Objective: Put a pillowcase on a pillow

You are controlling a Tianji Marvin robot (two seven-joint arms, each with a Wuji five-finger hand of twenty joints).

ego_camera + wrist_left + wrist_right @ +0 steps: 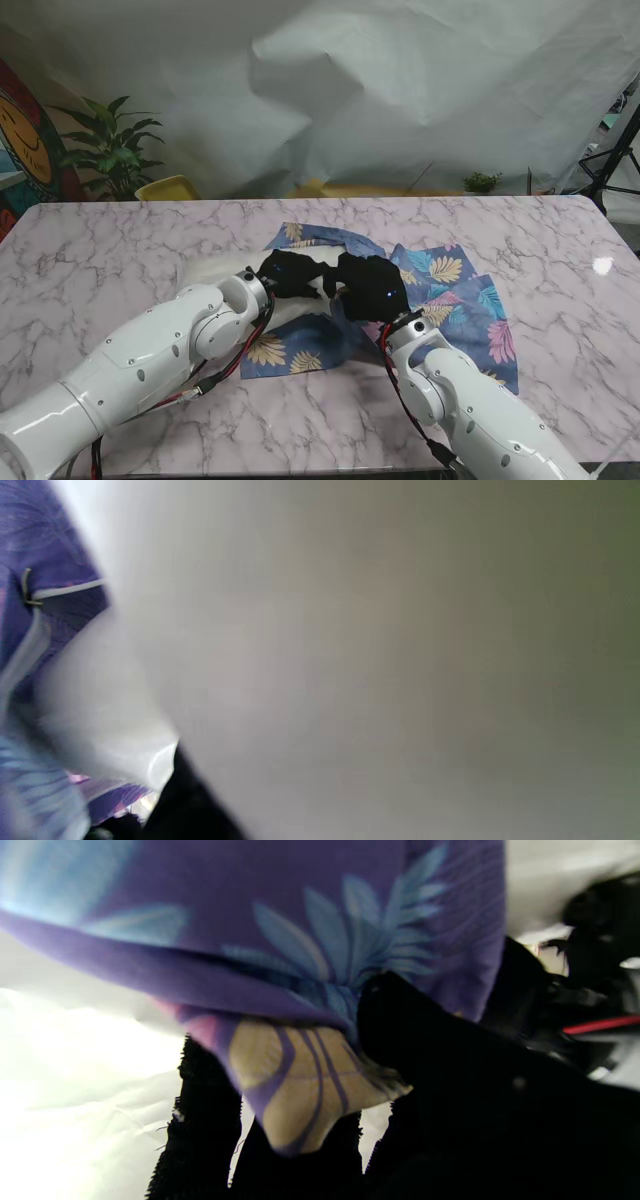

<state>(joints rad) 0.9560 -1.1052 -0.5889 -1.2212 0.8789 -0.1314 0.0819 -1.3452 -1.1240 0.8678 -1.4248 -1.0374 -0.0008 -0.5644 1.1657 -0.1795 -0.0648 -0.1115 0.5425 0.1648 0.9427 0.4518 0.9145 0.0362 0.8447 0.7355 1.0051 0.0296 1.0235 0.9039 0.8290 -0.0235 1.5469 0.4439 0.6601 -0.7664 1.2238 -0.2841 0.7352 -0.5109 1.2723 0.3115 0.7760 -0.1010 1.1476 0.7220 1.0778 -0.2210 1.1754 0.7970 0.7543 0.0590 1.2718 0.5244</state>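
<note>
Stand view: left hand [287, 272] lies on the white pillow [215, 272]; whether it grips, I cannot tell. Touching it on its right, the right hand [372, 287] pinches the purple leaf-print pillowcase [320, 925] between its fingers [400, 1025].

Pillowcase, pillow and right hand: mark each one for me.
pillowcase [455, 285], stand view, on its flat leaf-print part right of the hands.
pillow [215, 272], stand view, on its bare white left end.
right hand [375, 290], stand view, on the black glove's back.
</note>
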